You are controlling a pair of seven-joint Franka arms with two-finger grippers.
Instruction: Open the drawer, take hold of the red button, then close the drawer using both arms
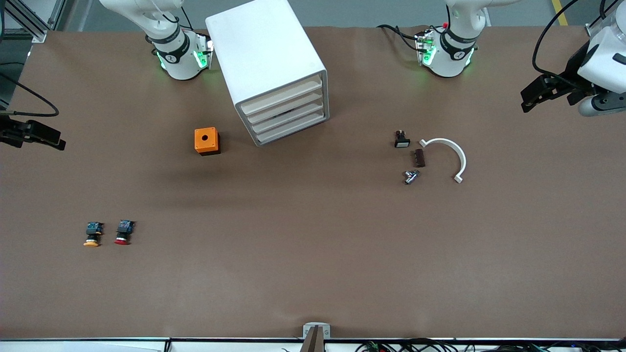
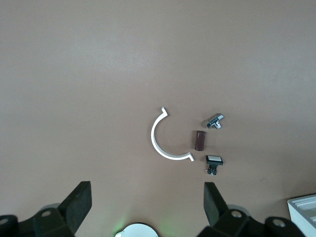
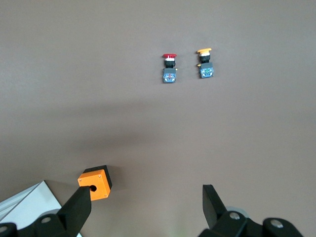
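Observation:
The white cabinet [image 1: 266,58] stands at the robots' side of the table, and all four of its cream-fronted drawers [image 1: 288,116] are shut. The red-capped button [image 1: 123,232] lies on the table toward the right arm's end, near the front camera; it also shows in the right wrist view [image 3: 169,67]. My right gripper [image 1: 49,137] hangs high over the right arm's end of the table, open and empty [image 3: 146,200]. My left gripper [image 1: 530,100] hangs high over the left arm's end, open and empty [image 2: 146,197].
A yellow-capped button [image 1: 92,234] lies beside the red one. An orange box with a round hole [image 1: 207,141] sits beside the cabinet. A white arc [image 1: 450,156], a brown block [image 1: 419,158], a metal part [image 1: 411,176] and a white-capped switch [image 1: 402,139] lie toward the left arm's end.

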